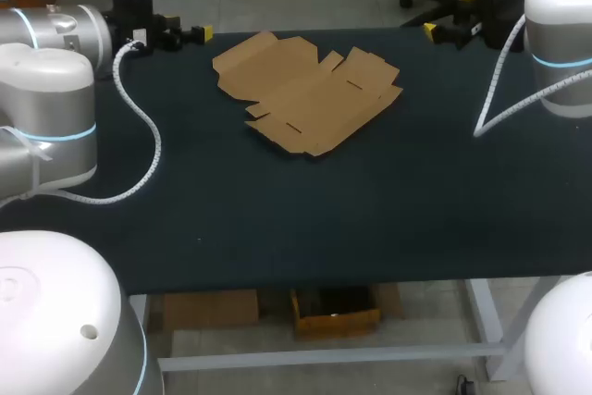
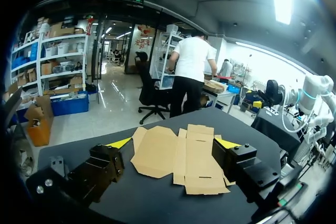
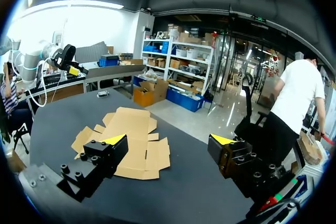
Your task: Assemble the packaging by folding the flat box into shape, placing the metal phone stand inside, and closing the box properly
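A flat, unfolded brown cardboard box (image 1: 308, 92) lies on the dark table (image 1: 277, 201) toward its far middle. My left gripper (image 1: 190, 34) hangs at the far left edge, open and empty, well apart from the box. In the left wrist view the box (image 2: 178, 156) lies ahead of the left gripper (image 2: 175, 143), whose yellow tips stand wide. My right gripper (image 1: 444, 30) hangs at the far right edge, open and empty. From the right wrist view the box (image 3: 128, 142) lies ahead of the right gripper (image 3: 168, 140), nearer one finger. The metal phone stand shows on the table near its far left corner.
The dark table reaches wide to the left, right and front of the box. White cables (image 1: 139, 127) hang from both arms over the table's left and right parts. Under the front edge sit cardboard boxes (image 1: 333, 310) on the floor.
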